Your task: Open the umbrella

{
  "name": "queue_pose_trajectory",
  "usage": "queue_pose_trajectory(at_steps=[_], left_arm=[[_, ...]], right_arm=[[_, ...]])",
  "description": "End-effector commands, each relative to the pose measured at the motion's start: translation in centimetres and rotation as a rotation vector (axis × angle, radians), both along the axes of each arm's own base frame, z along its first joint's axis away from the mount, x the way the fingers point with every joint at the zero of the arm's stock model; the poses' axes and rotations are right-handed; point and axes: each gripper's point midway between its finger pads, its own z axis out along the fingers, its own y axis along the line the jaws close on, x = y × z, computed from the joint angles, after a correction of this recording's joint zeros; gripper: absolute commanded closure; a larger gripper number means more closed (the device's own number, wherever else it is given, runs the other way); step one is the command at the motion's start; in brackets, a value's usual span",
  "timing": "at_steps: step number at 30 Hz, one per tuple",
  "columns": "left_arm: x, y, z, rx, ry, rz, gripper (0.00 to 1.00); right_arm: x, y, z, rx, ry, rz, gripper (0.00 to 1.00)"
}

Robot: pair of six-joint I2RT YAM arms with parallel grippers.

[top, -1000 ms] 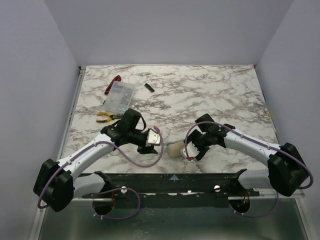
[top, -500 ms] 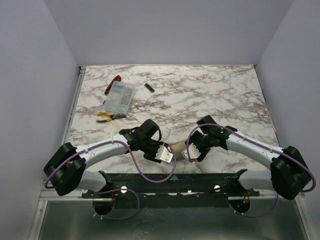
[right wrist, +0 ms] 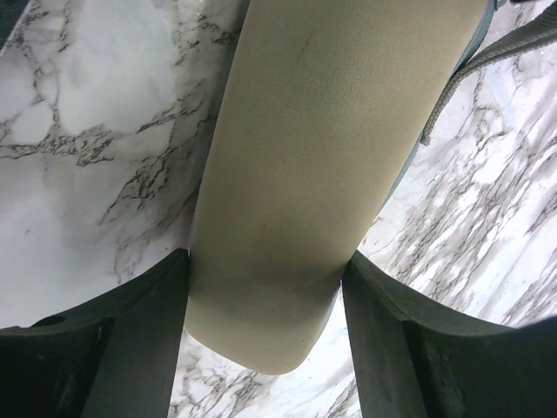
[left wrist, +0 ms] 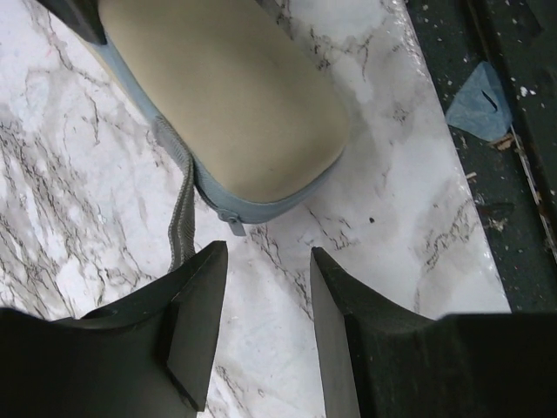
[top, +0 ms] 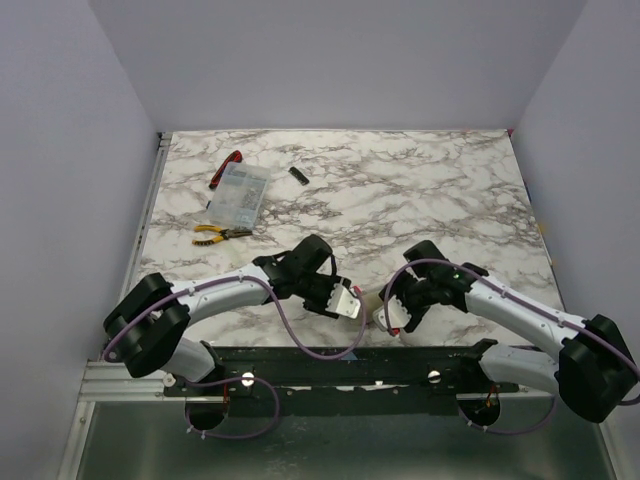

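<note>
Cream fabric umbrella [right wrist: 296, 157], probably light, soft-skinned and slippery, is lying by the near edge of the table [top: 400, 190], the right gripper [right wrist: 265, 270] pinching it near one end, the left gripper [left wrist: 265, 270] gaping empty just off its other rounded end.

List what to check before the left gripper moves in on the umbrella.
1. Right gripper clamped on both sides of the umbrella: ok.
2. Left gripper open, nothing between its fingers: ok.
3. Zipper pull centred between left fingers: not ok, it sits nearer one finger.
4. Strap clear of left fingers: not ok, it hangs beside one.
5. Umbrella resting on the table: cannot tell.
</note>
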Motion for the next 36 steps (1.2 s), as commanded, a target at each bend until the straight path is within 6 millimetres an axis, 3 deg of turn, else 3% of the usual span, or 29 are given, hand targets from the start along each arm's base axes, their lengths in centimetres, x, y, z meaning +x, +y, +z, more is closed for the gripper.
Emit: queue_pose_trajectory(at_steps=[1,8,13,26,36], left_arm=[[1.2,-2.5,1.1,-0.080,-0.010,0.020,0.56],[1.4,-3.5,1.0,-0.097,-0.012,-0.005,0.55],[0.8,-3.7,-0.2,-0.078,-0.001,-0.041,0.61],[0.0,-2.2,-1.1,-0.061,-0.007,-0.029,1.00],[-2.1,-0.4,-1.2,-0.042,0.028,-0.056,1.00]], right_arm=[[-6.4,-5.3,-4.0,-0.204,0.258,-0.053,0.58],[-6.0,-4.8,-3.8,-0.179,0.251,-0.074,0.58],[-6.0,-4.6,-3.7,-0.172,0.259,-0.083,0.58],[-5.7,-4.2,-3.6,-0.147,0.272,-0.138,0.59],[-5.5,-4.2,-3.8,-0.144,0.303,-0.246,0.66]])
